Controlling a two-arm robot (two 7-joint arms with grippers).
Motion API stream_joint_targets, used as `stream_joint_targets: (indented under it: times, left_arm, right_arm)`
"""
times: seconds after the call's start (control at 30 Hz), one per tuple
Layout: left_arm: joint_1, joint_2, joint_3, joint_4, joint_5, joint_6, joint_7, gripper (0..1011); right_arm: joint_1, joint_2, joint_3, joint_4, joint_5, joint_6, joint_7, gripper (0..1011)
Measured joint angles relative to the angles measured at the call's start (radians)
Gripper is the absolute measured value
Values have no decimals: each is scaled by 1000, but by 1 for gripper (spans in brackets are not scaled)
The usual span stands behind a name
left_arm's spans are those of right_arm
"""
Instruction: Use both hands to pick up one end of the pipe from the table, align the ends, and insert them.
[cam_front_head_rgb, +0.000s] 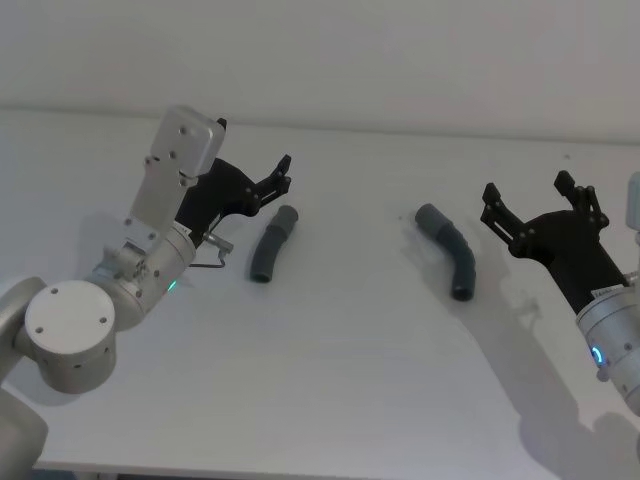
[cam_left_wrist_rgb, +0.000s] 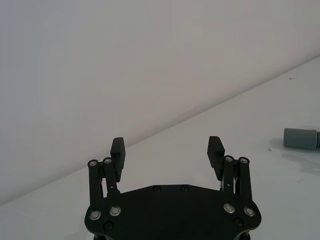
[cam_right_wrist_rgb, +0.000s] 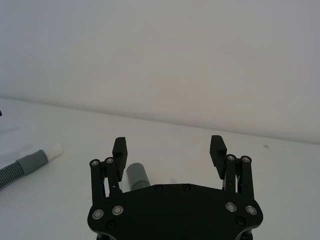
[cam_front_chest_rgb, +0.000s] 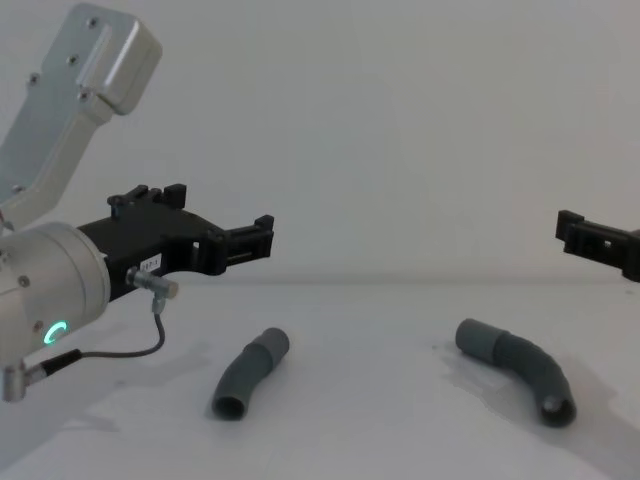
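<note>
left tool (cam_front_head_rgb: 283, 172), released, hovers just left of the left pipe piece (cam_front_head_rgb: 270, 248); right tool (cam_front_head_rgb: 526, 186), released, well right of it; best grasp squarely behind its cuff (cam_front_head_rgb: 286, 217)

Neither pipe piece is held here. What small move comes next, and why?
Likely lower the open left gripper onto the left pipe piece lying beside it; the right gripper, also open, hovers near the right pipe piece, nothing grasped.

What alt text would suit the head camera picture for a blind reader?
A left hose piece and a right hose piece, curved and grey, lie apart on a white table. Both open, the left gripper and right gripper flank them, empty.
</note>
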Motion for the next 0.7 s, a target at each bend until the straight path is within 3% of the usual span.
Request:
stream_joint_targets:
  times: [0.33,0.57,0.7]
  left_arm:
    - [1,-1,0,-4,0,9,0,1000]
    - [2,-3,1,-39,-5,85,0,1000]
    - [1,0,1,-75,-15,166,-6,1000]
  right_arm:
    - [0,0,0,0,0,0,0,1004]
    - [0,0,0,0,0,0,0,1004]
    - [0,0,0,0,0,0,0,1004]
